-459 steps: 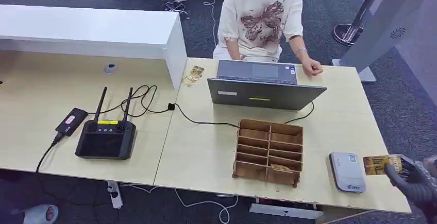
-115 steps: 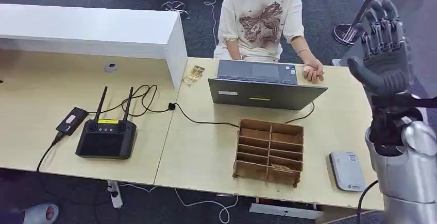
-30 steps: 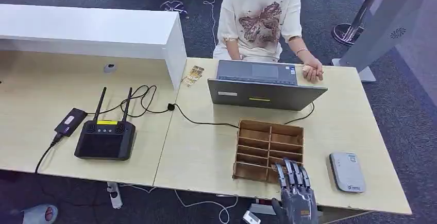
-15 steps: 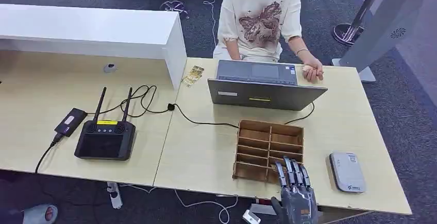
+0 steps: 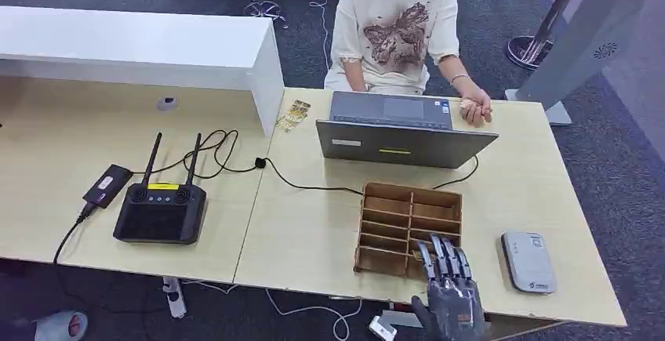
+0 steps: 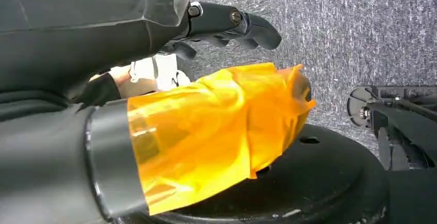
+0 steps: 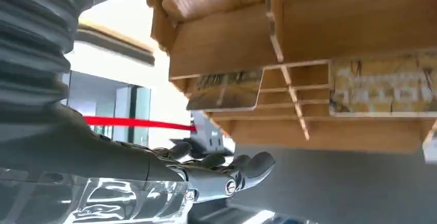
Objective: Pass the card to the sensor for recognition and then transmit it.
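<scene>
The wooden card box (image 5: pixel 408 227) stands on the table's front part, and the grey sensor (image 5: pixel 528 261) lies to its right. My right hand (image 5: pixel 448 290) comes up at the table's front edge. Its fingers are straight and apart, pointing over the box's front right compartments, and it holds nothing. In the right wrist view the same hand (image 7: pixel 154 167) is close in front of the box (image 7: pixel 330 33). There one gold card (image 7: pixel 225 92) sticks out of a slot and another card (image 7: pixel 381 87) lies in the neighbouring slot. My left hand (image 6: pixel 170 80) hangs over the carpet with nothing in it, and its thumb is wrapped in orange film.
A person (image 5: pixel 396 27) sits behind an open laptop (image 5: pixel 404 131) at the table's far side, one hand resting on the table. A black controller (image 5: pixel 161 212) with cables lies at the left. A white block (image 5: pixel 141 47) stands at the back left, with some cards (image 5: pixel 294 114) beside it.
In the last second my right hand has barely moved at the box's front. Before that it held a card beside the sensor, then rose empty towards the person.
</scene>
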Controlling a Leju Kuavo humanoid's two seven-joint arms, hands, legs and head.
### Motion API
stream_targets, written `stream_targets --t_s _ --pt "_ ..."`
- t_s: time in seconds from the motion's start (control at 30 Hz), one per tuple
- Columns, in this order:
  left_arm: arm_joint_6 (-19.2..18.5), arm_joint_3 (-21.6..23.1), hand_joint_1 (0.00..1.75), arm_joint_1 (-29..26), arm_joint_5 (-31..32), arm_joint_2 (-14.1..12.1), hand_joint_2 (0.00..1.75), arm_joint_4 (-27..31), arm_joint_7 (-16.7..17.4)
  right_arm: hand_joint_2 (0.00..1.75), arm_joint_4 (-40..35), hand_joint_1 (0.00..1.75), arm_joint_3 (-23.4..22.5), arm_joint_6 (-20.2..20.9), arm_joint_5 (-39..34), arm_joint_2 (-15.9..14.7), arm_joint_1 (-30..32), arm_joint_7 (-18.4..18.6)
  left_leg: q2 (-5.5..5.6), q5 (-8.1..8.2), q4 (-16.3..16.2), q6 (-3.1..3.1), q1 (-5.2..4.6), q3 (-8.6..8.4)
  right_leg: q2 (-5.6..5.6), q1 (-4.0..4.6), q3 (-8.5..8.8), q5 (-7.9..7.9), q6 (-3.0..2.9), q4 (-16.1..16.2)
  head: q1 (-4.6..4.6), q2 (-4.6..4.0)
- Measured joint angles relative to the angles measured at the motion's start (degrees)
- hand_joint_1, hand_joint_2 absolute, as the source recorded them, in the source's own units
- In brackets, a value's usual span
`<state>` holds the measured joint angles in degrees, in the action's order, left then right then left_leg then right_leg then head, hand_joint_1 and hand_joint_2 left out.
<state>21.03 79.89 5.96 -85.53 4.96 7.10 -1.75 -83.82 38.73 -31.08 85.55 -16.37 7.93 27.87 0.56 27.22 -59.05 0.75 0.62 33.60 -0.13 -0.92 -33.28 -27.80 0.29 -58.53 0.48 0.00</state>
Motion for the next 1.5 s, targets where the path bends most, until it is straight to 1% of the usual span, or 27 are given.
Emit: stream_targets --t_s 0.1,0.2,0.33,0.8,1.07,1.3,1.33,1.47,1.5 --pt "0.0 0.0 0.0 0.0 0.0 0.0 0.0 0.0 0.0 1.75 -0.9 0.0 -1.3 3.8 -2.1 0.0 -0.5 -1.7 0.0 0.0 0.0 0.0 0.0 -0.01 0.01 0.0 0.0 0.0 0.0 0.0 0.0 0.0" --pt "0.0 0.0 0.0 0.0 0.0 0.0 0.0 0.0 -0.1 1.75 -1.6 0.0 -2.5 5.0 -2.8 0.0 -1.2 -2.3 0.0 0.0 0.0 0.0 0.0 -0.01 0.0 0.0 0.0 0.0 0.0 0.0 0.0 0.0" --pt "0.1 0.0 0.0 0.1 0.0 0.0 0.0 0.0 -0.1 1.75 -2.1 0.0 -3.3 5.3 -3.1 0.0 -1.6 -2.5 0.0 0.0 0.0 0.0 0.0 -0.01 0.0 0.0 0.0 0.0 0.0 0.0 0.02 0.0" --pt "0.1 0.0 0.0 0.1 0.0 0.0 0.0 0.0 -0.1 1.75 -2.5 0.0 -3.9 5.4 -3.1 0.0 -1.9 -2.5 0.0 0.0 0.0 0.0 0.0 -0.01 0.0 0.0 0.0 0.0 0.0 0.0 0.0 0.0" --pt "0.1 0.0 0.0 0.2 0.0 0.0 0.0 0.0 -0.2 1.75 -2.2 0.0 -4.9 5.6 -4.0 0.1 -2.1 -5.0 0.0 0.0 0.0 0.0 0.0 -0.01 0.0 0.0 0.0 0.0 0.0 0.0 0.0 0.0" --pt "0.1 0.0 0.0 0.2 0.0 0.0 0.0 0.0 -0.2 1.75 -1.7 0.0 -6.6 5.3 -4.7 1.0 -2.3 -6.4 0.0 0.0 0.0 0.0 0.0 0.0 0.0 0.0 -0.01 0.0 0.0 0.0 0.0 0.0" --pt "0.1 0.0 0.0 0.2 0.0 0.0 0.0 0.0 -0.2 1.75 -1.7 0.03 -6.8 5.3 -4.7 1.1 -2.3 -6.5 0.0 0.0 0.0 0.0 0.0 0.0 0.0 0.0 -0.01 0.0 0.0 0.0 0.0 0.0" --pt "0.1 0.0 0.0 0.2 0.0 0.0 0.0 0.0 -0.2 1.75 -1.5 0.09 -7.5 5.0 -4.8 1.5 -2.3 -6.8 0.0 0.0 0.0 0.0 0.0 0.0 0.0 0.0 -0.01 0.0 0.0 0.0 0.0 0.0" --pt "0.1 0.0 0.0 0.2 0.0 0.0 0.0 0.0 -0.2 1.75 -1.4 0.14 -7.5 5.0 -4.8 1.6 -2.3 -6.8 0.0 0.0 0.0 0.0 0.0 0.0 0.0 0.0 0.0 0.0 0.0 0.0 0.0 0.0"
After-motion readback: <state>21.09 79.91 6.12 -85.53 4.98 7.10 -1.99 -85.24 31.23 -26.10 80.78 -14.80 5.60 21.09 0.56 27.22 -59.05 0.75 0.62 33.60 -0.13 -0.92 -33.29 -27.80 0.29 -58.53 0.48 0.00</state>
